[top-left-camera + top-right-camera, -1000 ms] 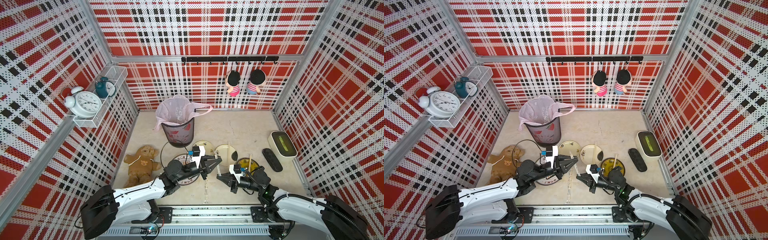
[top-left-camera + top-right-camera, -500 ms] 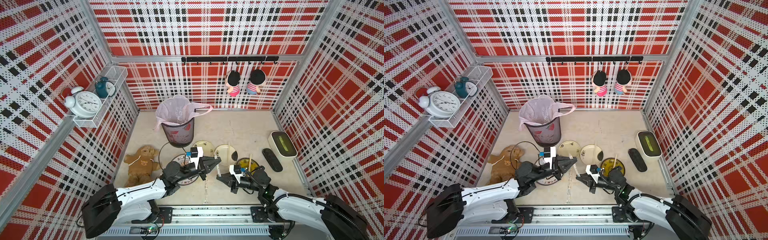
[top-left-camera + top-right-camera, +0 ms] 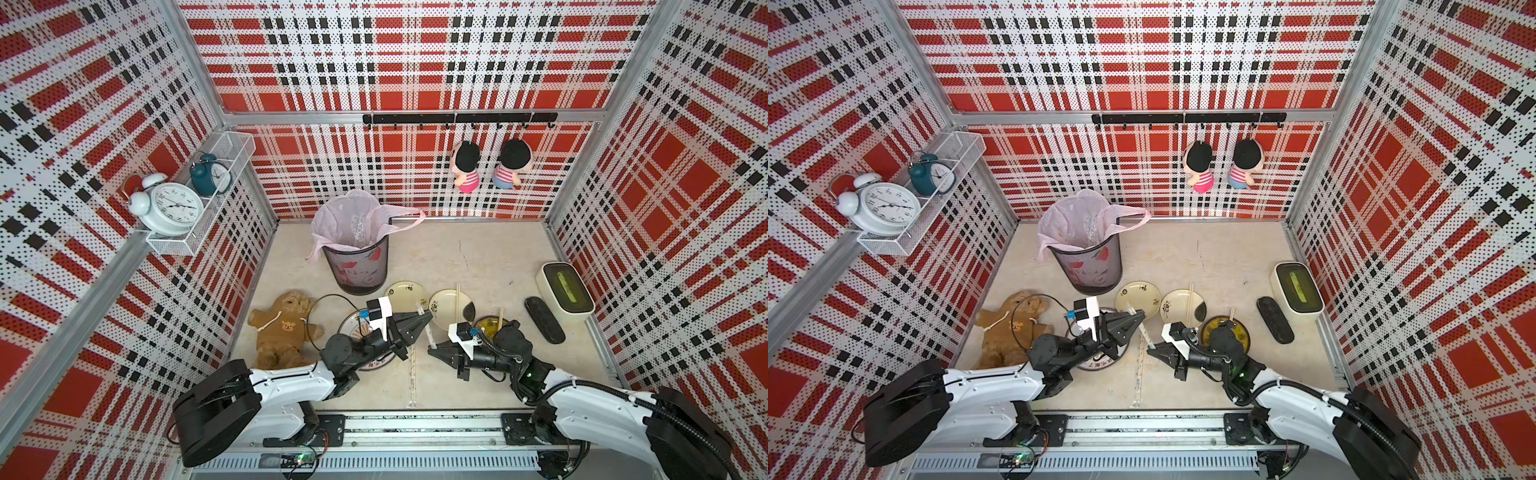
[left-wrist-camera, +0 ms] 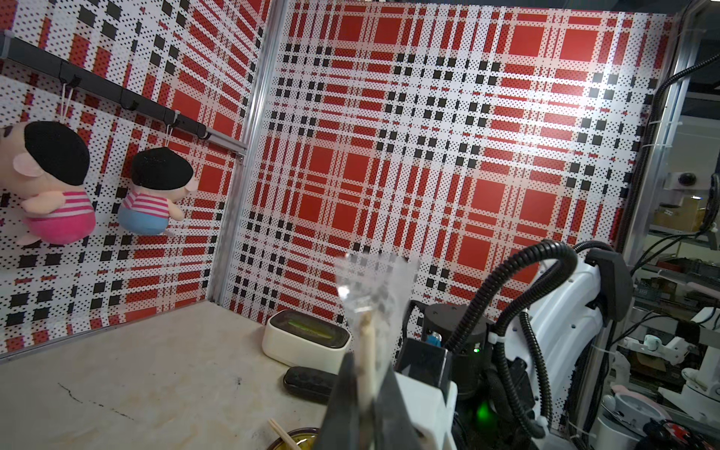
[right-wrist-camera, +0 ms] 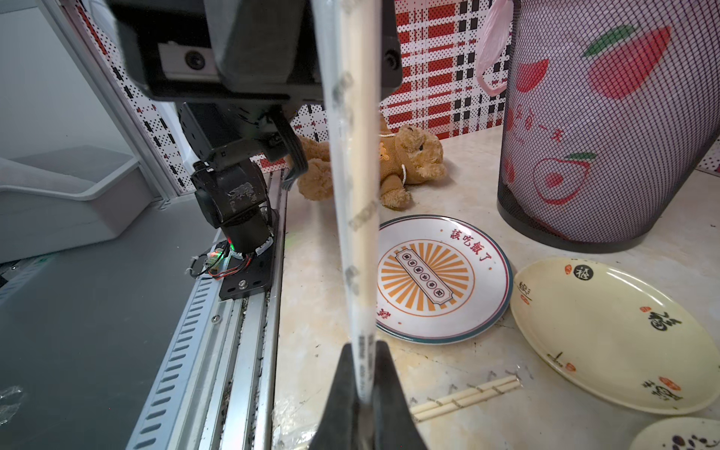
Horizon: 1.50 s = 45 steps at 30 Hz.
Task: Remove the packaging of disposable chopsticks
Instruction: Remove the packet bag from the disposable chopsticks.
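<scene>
A plate (image 5: pixel 444 280) and a teddy bear (image 3: pixel 282 328) lie close around. The bin (image 3: pixel 357 270) holds clear wrappers (image 3: pixel 358 230). Left gripper (image 4: pixel 368 370) and right gripper (image 5: pixel 364 354) both pinch one wrapped chopstick pair (image 5: pixel 356 195).

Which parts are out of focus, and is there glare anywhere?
Left wrist view: the packaging near the lens is soft, and light shines off the plaid wall. Right wrist view: the wrapped chopsticks are blurred; the sunburst plate is sharp.
</scene>
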Each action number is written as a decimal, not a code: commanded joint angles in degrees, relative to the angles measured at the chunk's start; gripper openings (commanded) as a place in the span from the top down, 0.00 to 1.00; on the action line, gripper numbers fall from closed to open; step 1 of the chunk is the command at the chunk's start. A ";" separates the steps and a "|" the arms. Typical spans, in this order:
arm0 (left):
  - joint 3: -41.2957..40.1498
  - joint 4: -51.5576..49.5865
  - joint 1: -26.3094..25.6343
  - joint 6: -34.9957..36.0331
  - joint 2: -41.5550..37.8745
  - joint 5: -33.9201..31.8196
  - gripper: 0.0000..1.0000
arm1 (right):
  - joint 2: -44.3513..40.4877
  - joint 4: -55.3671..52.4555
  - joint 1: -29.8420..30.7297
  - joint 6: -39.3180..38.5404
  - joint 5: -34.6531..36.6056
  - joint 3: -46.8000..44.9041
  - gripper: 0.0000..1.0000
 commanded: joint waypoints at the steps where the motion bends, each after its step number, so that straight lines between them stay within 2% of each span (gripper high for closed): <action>1: -3.60 -10.26 -1.30 -0.26 3.26 3.97 0.96 | -2.48 12.66 0.00 -1.54 -0.23 6.92 1.00; 8: -4.63 -9.78 -1.66 -0.77 4.34 4.58 0.90 | -2.62 11.35 0.02 -1.98 -1.24 10.08 1.00; 15: -5.09 -10.30 -1.75 -1.15 5.51 4.10 0.93 | -4.61 8.79 -0.02 -2.66 -0.86 11.38 1.00; 22: -5.42 -10.34 -2.26 -1.15 7.72 3.58 0.91 | -7.21 7.08 -0.03 -3.38 0.43 11.64 1.00; 23: -5.29 -10.29 -2.51 -1.15 8.02 3.53 0.96 | -7.38 6.91 -0.03 -3.49 0.53 11.80 1.00; 25: -4.87 -10.59 -2.87 -1.15 8.66 3.98 0.98 | -7.58 6.72 0.02 -3.70 0.69 11.95 1.00; 29: -4.83 -11.41 -3.07 -1.15 8.94 3.99 0.92 | -8.28 6.18 0.02 -3.98 1.10 12.23 1.00; 39: -4.23 -11.72 -4.30 -0.88 11.16 4.37 0.90 | -9.47 5.00 0.01 -5.04 2.06 13.39 1.00; 45: -4.14 -13.41 -4.56 -0.53 9.78 3.00 0.90 | -9.70 4.61 0.02 -5.16 2.22 14.05 1.00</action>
